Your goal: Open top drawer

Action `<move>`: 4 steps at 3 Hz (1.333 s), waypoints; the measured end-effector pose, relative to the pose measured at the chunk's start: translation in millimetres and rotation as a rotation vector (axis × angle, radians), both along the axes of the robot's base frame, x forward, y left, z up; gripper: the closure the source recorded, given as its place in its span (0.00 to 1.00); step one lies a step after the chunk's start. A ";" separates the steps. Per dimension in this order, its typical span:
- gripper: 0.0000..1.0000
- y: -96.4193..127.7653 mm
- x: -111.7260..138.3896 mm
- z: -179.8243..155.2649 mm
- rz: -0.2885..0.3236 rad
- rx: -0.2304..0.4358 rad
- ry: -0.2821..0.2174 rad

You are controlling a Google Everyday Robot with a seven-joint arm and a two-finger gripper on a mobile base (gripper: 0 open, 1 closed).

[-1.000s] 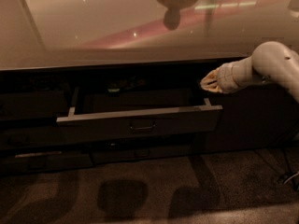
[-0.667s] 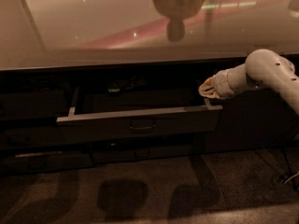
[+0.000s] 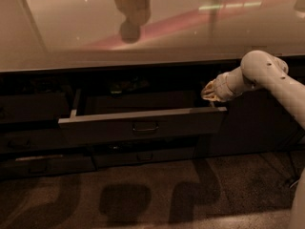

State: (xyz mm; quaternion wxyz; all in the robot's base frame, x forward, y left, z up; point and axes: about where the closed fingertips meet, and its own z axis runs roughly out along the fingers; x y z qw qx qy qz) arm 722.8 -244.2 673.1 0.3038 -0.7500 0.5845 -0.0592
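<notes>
Drawer (image 3: 105, 128) mid-frame, front standing out from the cabinet, pale rim showing along top and left side. Looks well open; task likely near done.

Gripper (image 3: 208, 91) right of centre, just above the drawer's right front corner, near or touching the rim. Open or closed: cannot tell.

Risks:
- a careless move away from here could snag the rim and skew the drawer
- any push toward the cabinet would slide the drawer back in
- a drop could knock the front's top edge

Arm (image 3: 267, 73) enters from the right edge, elbow bent at upper right, wrist angled down-left toward the drawer, under the counter (image 3: 152, 37) lip.
</notes>
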 end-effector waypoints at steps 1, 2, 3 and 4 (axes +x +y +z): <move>1.00 0.1 0.0 0.0 0.000 0.000 0.000; 1.00 31.6 1.2 3.1 0.039 -0.085 -0.009; 1.00 31.6 1.2 3.1 0.039 -0.085 -0.009; 1.00 30.0 8.9 -21.5 0.038 -0.086 0.046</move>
